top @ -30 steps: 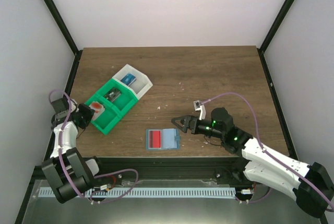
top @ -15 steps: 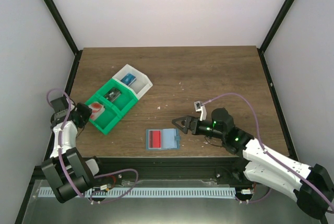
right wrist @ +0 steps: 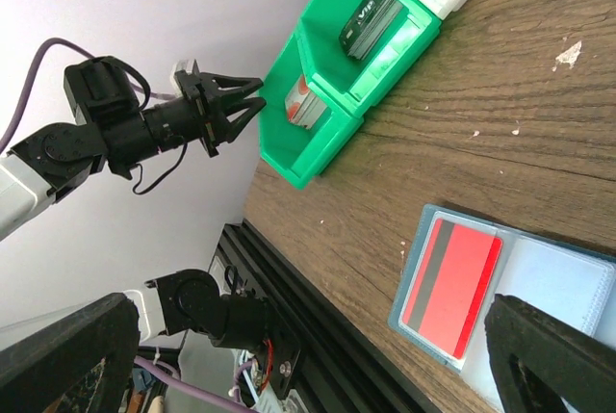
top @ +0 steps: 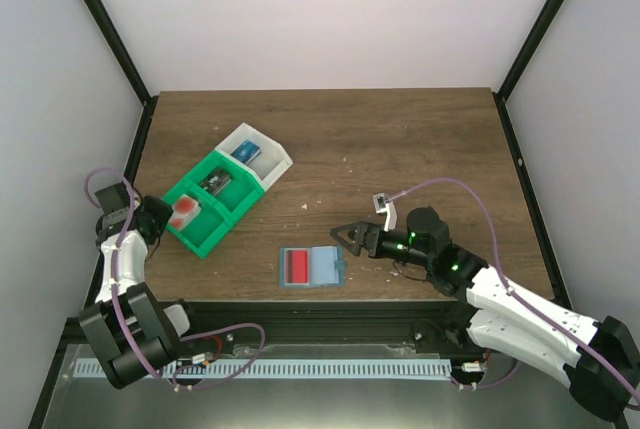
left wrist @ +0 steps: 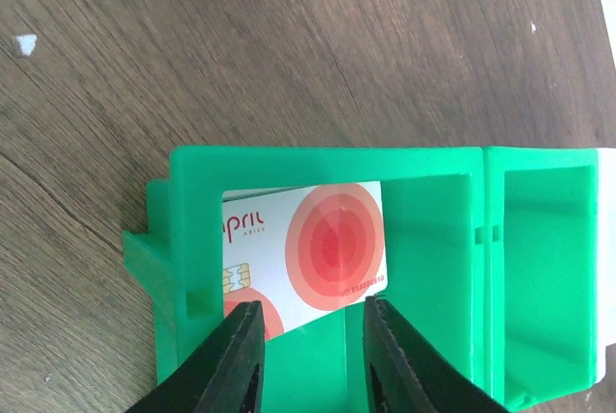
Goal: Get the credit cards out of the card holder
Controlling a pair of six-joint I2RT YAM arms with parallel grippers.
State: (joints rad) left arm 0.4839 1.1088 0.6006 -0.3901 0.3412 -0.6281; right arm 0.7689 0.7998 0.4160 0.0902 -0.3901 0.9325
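Note:
The card holder [top: 312,266] lies open and flat near the table's front edge. A red credit card [top: 296,267] with a dark stripe sits in its left pocket [right wrist: 452,283]. Another credit card [left wrist: 318,245], white with a red round spot, rests slanted in the end compartment of the green tray [left wrist: 423,167]. My left gripper [left wrist: 310,336] is open just left of that card, its jaws apart and touching nothing. In the top view it is at the tray's left end [top: 158,217]. My right gripper [top: 345,237] hovers wide open, just right of the holder.
The green tray [top: 215,199] has a white section [top: 262,157] at its far end, and small items lie in its other compartments. The left side wall stands close behind my left arm. Bare wood lies between the tray and the holder.
My left gripper has opened and drawn back a little from the tray, leaving the white card in the end compartment. The right arm has hardly moved.

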